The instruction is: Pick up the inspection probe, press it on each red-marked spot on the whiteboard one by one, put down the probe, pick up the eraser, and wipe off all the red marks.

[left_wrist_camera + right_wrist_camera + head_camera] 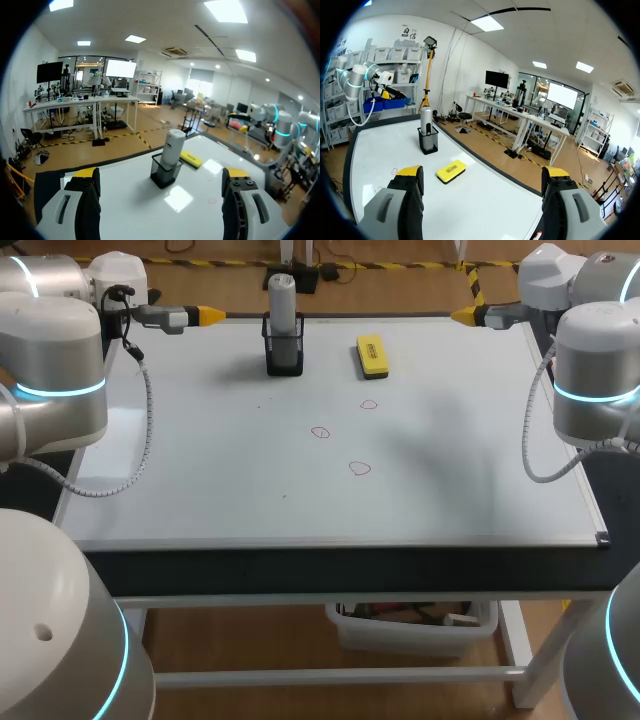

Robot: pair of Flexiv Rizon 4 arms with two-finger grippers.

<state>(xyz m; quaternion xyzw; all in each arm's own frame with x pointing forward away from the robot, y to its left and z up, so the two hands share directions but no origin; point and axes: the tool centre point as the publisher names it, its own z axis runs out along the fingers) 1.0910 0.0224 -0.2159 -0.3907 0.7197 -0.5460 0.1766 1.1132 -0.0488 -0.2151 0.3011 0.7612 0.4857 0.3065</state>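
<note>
The inspection probe (283,298), a pale grey cylinder with a rounded top, stands upright in a black open-frame holder (285,352) near the far edge of the whiteboard (200,470). Near it on the right lies the eraser (371,355), a flat yellow block with a dark underside. Three small marks, outlined in red, sit around mid-board: one (369,404) near the eraser, one (320,432) closer to the front, and one (360,468) nearest the front edge. The whiteboard covers the black table (350,570). The left gripper (208,314) hangs at the far left corner and the right gripper (465,314) at the far right corner, both pointing inward. The left fingers (86,175) and the right fingers (410,172) are spread wide, grasping nothing.
</note>
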